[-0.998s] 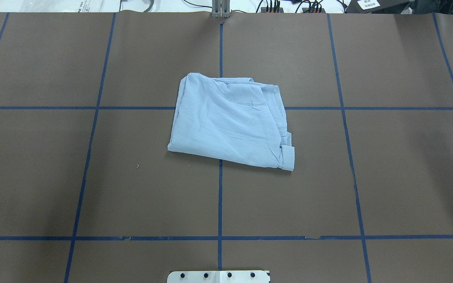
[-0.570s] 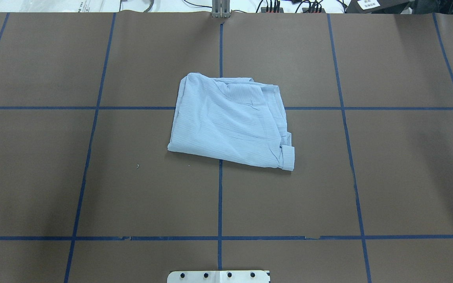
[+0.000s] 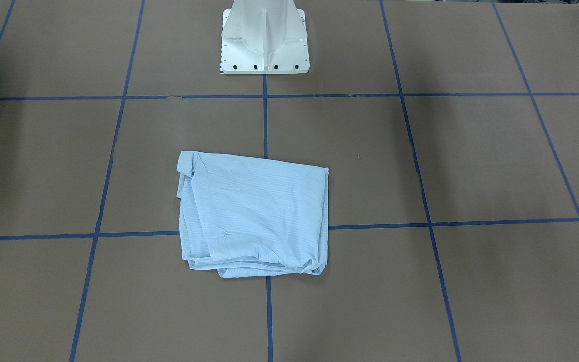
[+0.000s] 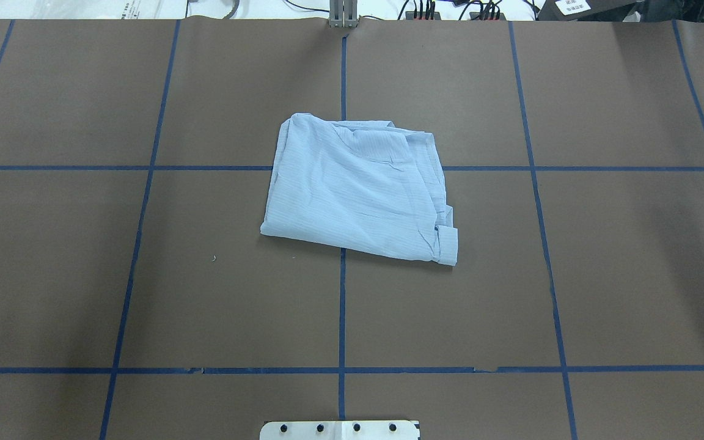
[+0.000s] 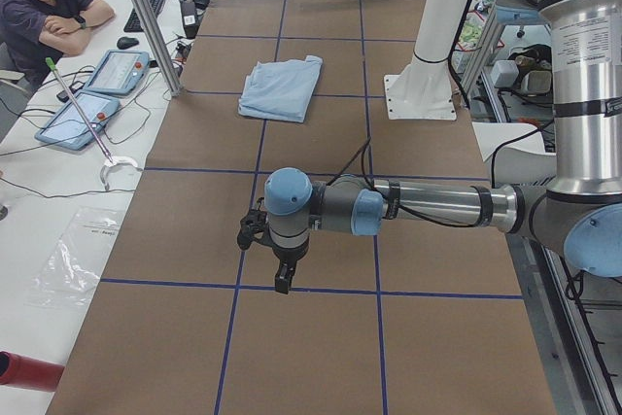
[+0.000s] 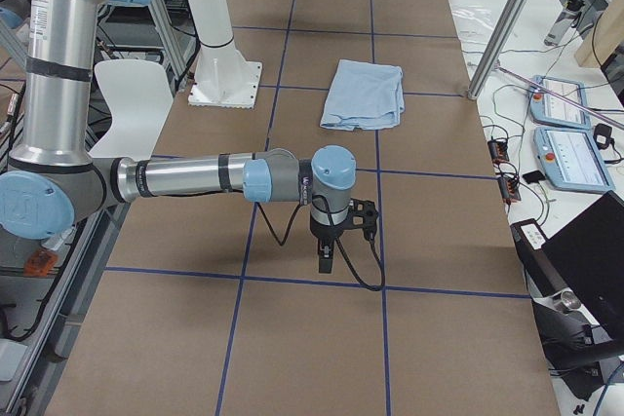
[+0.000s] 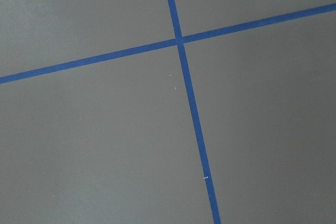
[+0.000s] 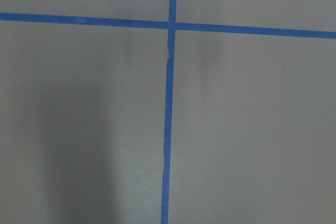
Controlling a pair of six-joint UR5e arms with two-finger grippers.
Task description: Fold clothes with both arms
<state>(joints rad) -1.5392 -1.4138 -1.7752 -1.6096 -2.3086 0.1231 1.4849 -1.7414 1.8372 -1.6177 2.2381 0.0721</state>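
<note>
brown table cover (image 8: 252, 129) | blue tape lines (image 8: 167, 129) crossing near top

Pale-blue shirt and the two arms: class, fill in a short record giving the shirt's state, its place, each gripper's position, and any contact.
garment: thin pale-blue striped shirt, folded into a rough rectangle, lying flat
place: mid-table, over a crossing of blue tape lines on the brown paper-covered table
left arm: black left gripper over bare table, apart from the shirt; open or shut cannot be told
right arm: black right gripper over bare table, apart from the shirt; open or shut cannot be told
contact: neither gripper touches the shirt
</note>
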